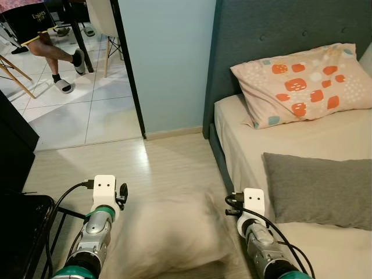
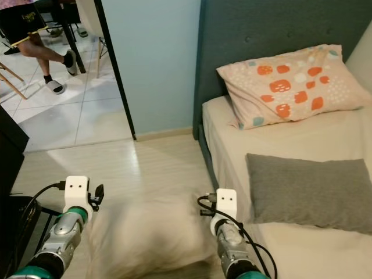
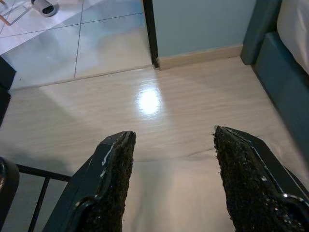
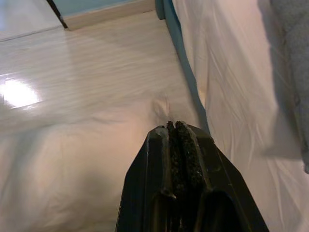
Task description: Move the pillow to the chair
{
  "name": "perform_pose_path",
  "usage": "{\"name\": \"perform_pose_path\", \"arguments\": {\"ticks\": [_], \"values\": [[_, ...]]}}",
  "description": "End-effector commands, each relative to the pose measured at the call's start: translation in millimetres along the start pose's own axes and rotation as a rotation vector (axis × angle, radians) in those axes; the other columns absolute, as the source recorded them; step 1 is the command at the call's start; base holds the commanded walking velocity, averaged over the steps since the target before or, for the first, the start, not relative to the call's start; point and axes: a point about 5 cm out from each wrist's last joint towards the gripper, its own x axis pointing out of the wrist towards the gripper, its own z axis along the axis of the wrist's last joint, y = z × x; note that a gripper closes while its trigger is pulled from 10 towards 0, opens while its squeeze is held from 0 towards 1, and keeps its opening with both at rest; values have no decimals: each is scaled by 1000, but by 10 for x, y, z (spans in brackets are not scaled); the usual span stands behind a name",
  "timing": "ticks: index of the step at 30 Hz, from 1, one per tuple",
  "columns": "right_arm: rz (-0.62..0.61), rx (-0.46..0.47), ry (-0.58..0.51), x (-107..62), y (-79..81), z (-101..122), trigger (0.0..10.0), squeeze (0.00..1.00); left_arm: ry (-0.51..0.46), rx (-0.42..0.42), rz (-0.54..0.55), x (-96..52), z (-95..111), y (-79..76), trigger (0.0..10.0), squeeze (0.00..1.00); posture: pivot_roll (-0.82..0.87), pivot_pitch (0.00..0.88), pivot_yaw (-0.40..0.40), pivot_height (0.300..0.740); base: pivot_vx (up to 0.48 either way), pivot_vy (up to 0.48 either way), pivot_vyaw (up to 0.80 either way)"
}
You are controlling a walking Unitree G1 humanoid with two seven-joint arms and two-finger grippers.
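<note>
Pillow: the cream pillow (image 1: 168, 235), blurred, hangs low between both arms above the wood floor (image 1: 168, 163), beside the bed (image 1: 325, 139)
Left pincer (image 3: 169, 179): fingers spread wide; pillow beneath them
Right pincer (image 4: 179, 159): fingers pressed together, clear of the pillow
Chair: black frame (image 1: 23, 232) at the robot's left, seemingly the destination

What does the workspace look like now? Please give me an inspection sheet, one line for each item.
Surface: pale wooden floor beside a bed with a beige sheet and a teal padded headboard.
Job's things: blurred cream pillow low between both arms; chair not identified.
Clutter: pink pillow with orange patches and flat grey pillow on the bed.
Grippers: left tool open above the cream pillow; right tool shut, above the pillow's edge near the bed.
Cables: black cable on the left wrist, another on the right.
Surroundings: light blue wall; seated person's legs on the tiled floor beyond.
</note>
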Motion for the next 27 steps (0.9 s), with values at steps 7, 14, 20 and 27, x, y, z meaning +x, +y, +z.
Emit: {"name": "perform_pose_path", "arguments": {"ticks": [7, 14, 20, 27], "values": [[-11, -3, 77, -64, -30, -199, 10000, 0, 67, 8, -9, -31, -123, -35, 10000, 0, 2, 0, 60, 740, 0, 0, 0], [-20, -2, 111, -102, -48, -297, 10000, 0, 87, 54, -2, -63, -195, 0, 10000, 0, 18, 0, 29, 740, 0, 0, 0], [7, -35, 128, -108, -22, -322, 10000, 0, 82, 34, 31, -96, -236, 47, 10000, 0, 42, 0, -12, 740, 0, 0, 0], [8, -61, 106, -85, 12, -265, 10000, 0, 89, 52, 32, -114, -270, 48, 10000, 0, 41, 0, -3, 740, 0, 0, 0]]}}
